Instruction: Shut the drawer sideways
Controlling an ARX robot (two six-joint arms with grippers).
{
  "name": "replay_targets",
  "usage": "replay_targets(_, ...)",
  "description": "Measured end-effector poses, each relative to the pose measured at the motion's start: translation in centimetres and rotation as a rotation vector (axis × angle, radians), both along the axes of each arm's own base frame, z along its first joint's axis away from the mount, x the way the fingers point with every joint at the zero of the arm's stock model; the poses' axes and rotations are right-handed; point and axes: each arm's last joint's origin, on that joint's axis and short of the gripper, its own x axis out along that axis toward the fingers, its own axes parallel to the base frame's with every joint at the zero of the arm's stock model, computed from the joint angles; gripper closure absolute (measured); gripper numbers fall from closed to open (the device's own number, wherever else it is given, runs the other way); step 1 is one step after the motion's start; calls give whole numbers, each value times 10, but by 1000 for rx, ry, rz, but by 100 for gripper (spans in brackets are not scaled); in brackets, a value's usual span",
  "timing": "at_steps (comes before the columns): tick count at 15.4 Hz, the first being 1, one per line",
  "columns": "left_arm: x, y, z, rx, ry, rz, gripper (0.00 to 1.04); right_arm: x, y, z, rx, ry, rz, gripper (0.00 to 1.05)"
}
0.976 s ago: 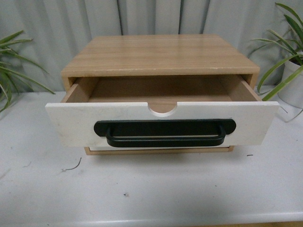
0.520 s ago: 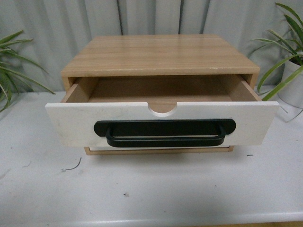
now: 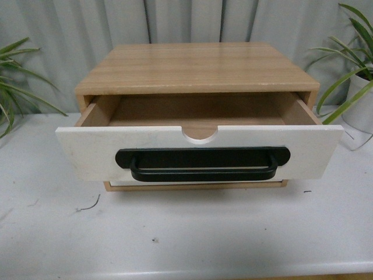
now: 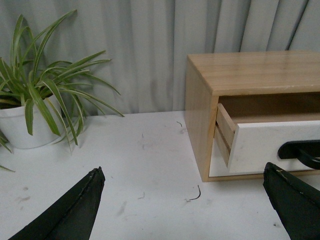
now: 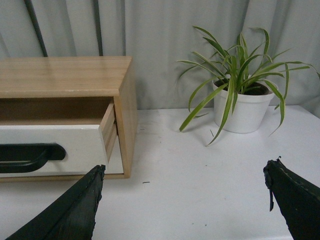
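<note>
The drawer (image 3: 87, 153) stands pulled out of a wooden cabinet (image 3: 195, 67) in the front view, its white front carrying a long black bar handle (image 3: 203, 165) and a half-round notch in the top edge. Its inside looks empty. Neither arm shows in the front view. My left gripper (image 4: 184, 192) is open over bare table, off the cabinet's left end, where the drawer (image 4: 270, 147) juts out. My right gripper (image 5: 184, 192) is open too, off the cabinet's right end, with the drawer (image 5: 55, 147) and its handle (image 5: 27, 156) at the frame's edge.
A potted spider plant (image 4: 35, 100) in a white pot stands left of the cabinet and another (image 5: 240, 95) stands to its right. The white table (image 3: 186, 233) bears small dark specks. A grey curtain (image 3: 192, 20) hangs behind.
</note>
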Motion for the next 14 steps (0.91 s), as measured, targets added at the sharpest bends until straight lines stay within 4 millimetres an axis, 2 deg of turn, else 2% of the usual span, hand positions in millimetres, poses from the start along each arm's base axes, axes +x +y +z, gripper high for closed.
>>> replay_targets(1,0,0,-1,-11,25,11,7,0,0,0,0,0,0,6)
replay_targets(3,3,-6,3,-96,294,184,7,2,-1,-4,87,129,-25,6)
replay_targets(4,9,-6,14,-179,268,281,7,8,-2,-1,163,160,-37,6)
replay_targets(5,14,-2,30,-239,190,338,7,15,-3,9,200,117,-38,6)
replay_targets(7,29,-1,57,-271,101,297,7,29,-5,32,189,52,-13,6)
replay_targets(8,38,-1,63,-259,97,266,7,39,-6,44,165,29,-5,6)
replay_targets(11,88,-3,103,-135,75,121,7,87,-12,91,-22,-47,4,6)
replay_targets(14,129,-17,128,51,92,-7,7,128,-3,115,-257,-59,91,6)
